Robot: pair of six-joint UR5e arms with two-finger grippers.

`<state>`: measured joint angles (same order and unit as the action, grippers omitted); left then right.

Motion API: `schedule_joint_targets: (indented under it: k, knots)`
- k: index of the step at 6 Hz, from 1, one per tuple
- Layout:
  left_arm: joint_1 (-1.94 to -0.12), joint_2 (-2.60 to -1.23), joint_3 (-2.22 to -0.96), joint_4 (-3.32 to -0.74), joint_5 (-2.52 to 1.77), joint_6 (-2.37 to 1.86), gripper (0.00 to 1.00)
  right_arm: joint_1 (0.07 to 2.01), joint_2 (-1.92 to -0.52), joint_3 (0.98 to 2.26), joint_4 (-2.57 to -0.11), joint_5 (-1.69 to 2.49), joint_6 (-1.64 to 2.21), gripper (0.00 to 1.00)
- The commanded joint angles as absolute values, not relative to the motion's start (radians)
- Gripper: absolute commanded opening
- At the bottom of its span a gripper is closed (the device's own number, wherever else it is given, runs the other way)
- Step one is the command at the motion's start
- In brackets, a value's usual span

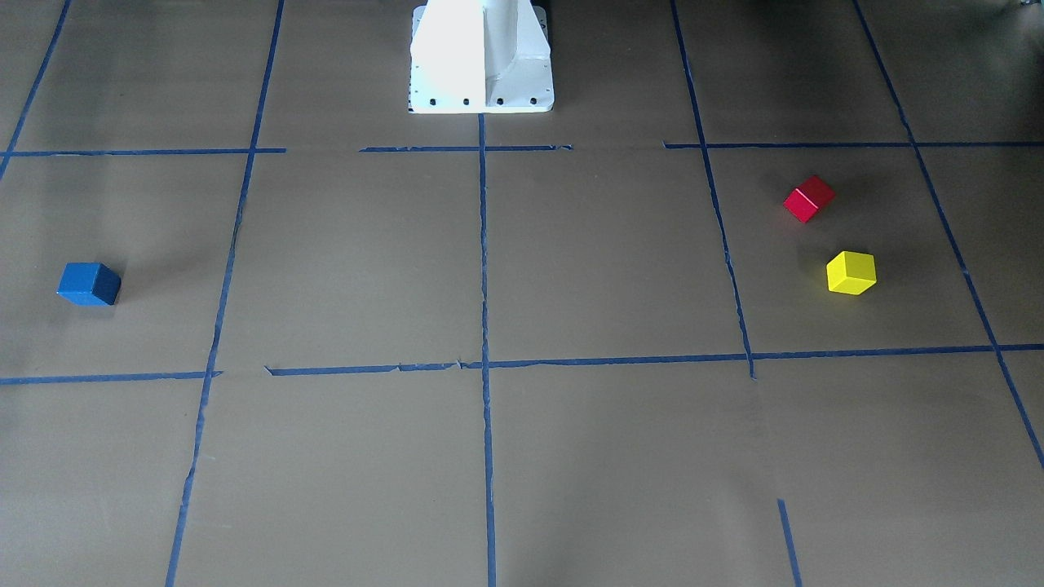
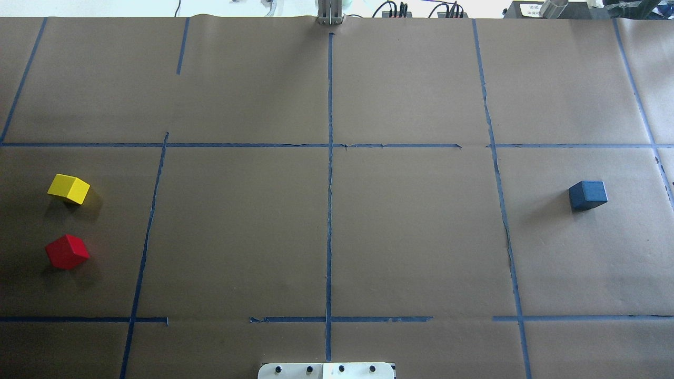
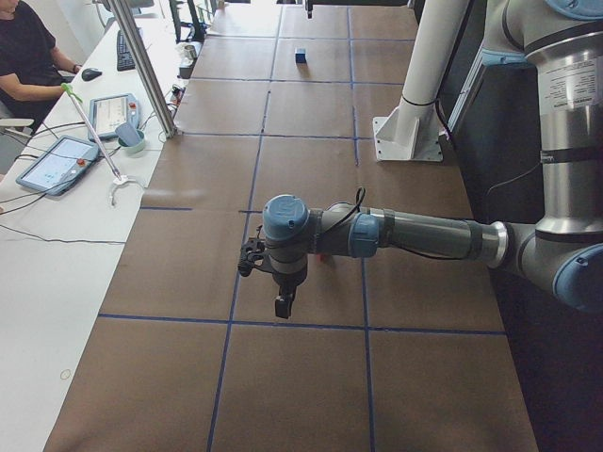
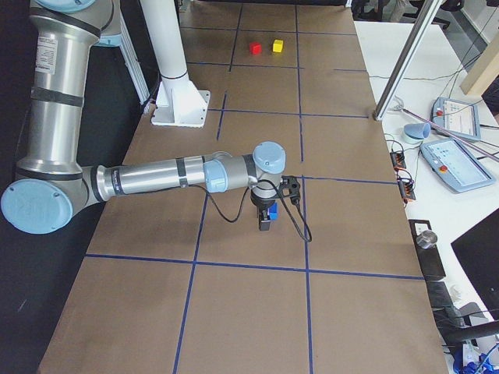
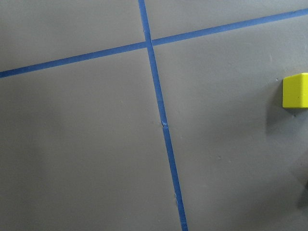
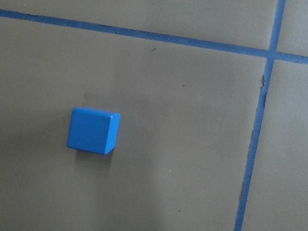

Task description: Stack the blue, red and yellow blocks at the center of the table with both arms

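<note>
Left pincer (image 3: 282,307) and right pincer (image 4: 266,227): open or closed, cannot tell (side views only). Blue block (image 2: 587,195) at 3 o'clock of surface (image 2: 410,237) centre; red block (image 2: 67,252), yellow block (image 2: 69,188) at 9. Likely light, rigid, smooth: grip opposite flat faces. Surface papered, tape grid (image 2: 329,210); operator desk (image 3: 57,273) alongside.

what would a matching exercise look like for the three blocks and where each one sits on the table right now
Column 1
1. blue block
2. red block
3. yellow block

Column 2
a. on the robot's left side, the farther of a pair from the white base
b. alone on the robot's right side
c. on the robot's left side, the nearer of a pair to the white base

Pairs: 1-b, 2-c, 3-a
</note>
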<state>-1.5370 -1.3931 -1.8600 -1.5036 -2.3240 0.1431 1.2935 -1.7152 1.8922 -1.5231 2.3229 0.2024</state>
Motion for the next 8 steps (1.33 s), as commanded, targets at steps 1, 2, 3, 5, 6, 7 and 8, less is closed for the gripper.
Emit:
schedule_joint_targets:
  k: [1, 2, 3, 5, 6, 7, 8]
  knots:
    - [-1.537, -1.396, -1.859, -1.505, -2.325, 0.143, 1.0, 1.192, -1.637, 1.82, -1.431, 2.275, 0.379, 0.99]
    - [-1.537, -1.396, -1.859, -1.523, -2.326, 0.141, 1.0, 1.127, -1.62, 1.71, -1.216, 2.275, 0.593, 0.99]
    - [-1.537, -1.396, -1.859, -1.526, -2.326, 0.141, 1.0, 1.071, -1.618, 1.65, -1.048, 2.266, 0.752, 0.98]
    - [-1.537, -1.396, -1.862, -1.528, -2.326, 0.141, 1.0, 1.019, -1.621, 1.643, -1.04, 2.23, 0.788, 0.98]
    - [-1.537, -1.396, -1.862, -1.528, -2.326, 0.141, 1.0, 1.003, -1.626, 1.631, -1.042, 2.203, 0.788, 0.98]
    - [-1.537, -1.396, -1.864, -1.528, -2.326, 0.141, 1.0, 0.976, -1.617, 1.617, -1.04, 2.18, 0.788, 0.98]
    - [-1.537, -1.397, -1.864, -1.528, -2.326, 0.141, 1.0, 0.967, -1.614, 1.615, -1.04, 2.18, 0.79, 0.93]
